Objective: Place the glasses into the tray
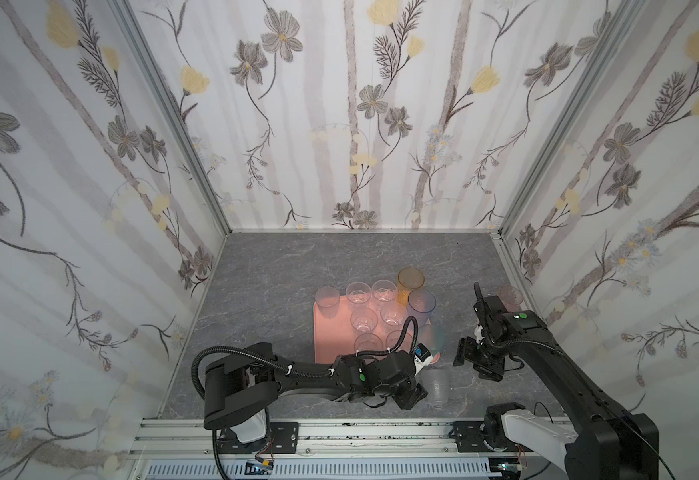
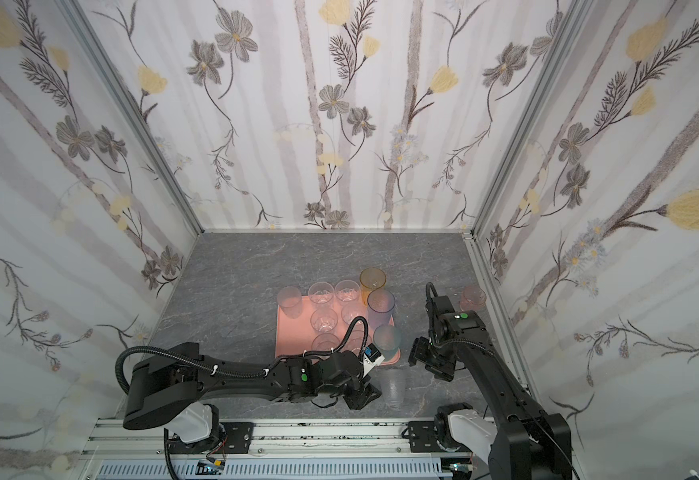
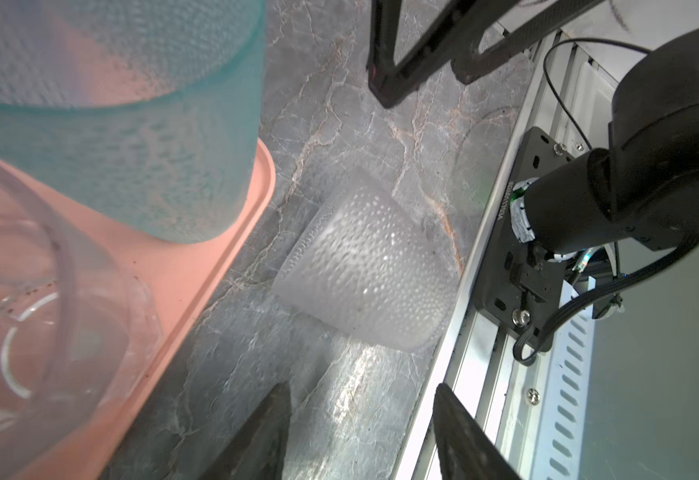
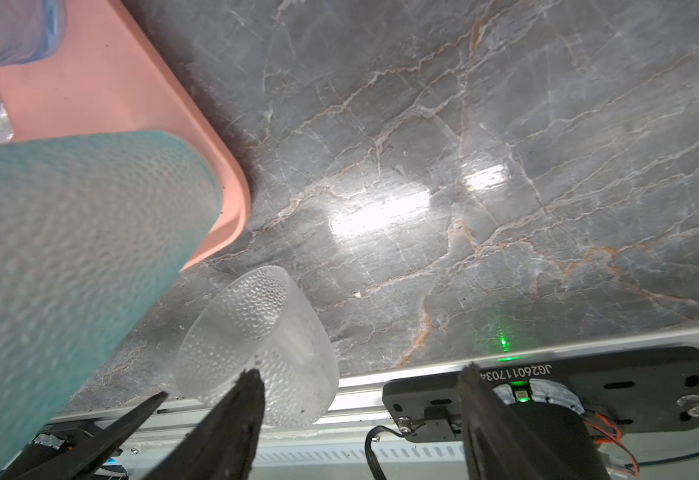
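Tray (image 1: pixel 326 337): holds clear tumblers (image 1: pixel 363 320), amber tumbler (image 1: pixel 410 282), blue-purple tumbler (image 1: pixel 421 306) and teal tumbler (image 1: pixel 433 337). Frosted tumbler (image 1: pixel 436 384) on table (image 1: pixel 264 270) just outside tray's near corner. Pink tumbler (image 1: pixel 510 297) on table, well apart, right. Left gripper (image 3: pixel 360 390), right gripper (image 4: pixel 360 370): jaws parted, empty.

Tray (image 1: pixel 326 337) packed w/ glasses (image 1: pixel 363 320) on right; left strip's front part, far tabletop (image 1: pixel 298 257) free.

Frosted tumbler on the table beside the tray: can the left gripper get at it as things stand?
Probably yes: the left gripper has its jaws apart, facing the frosted tumbler, only bare table between.
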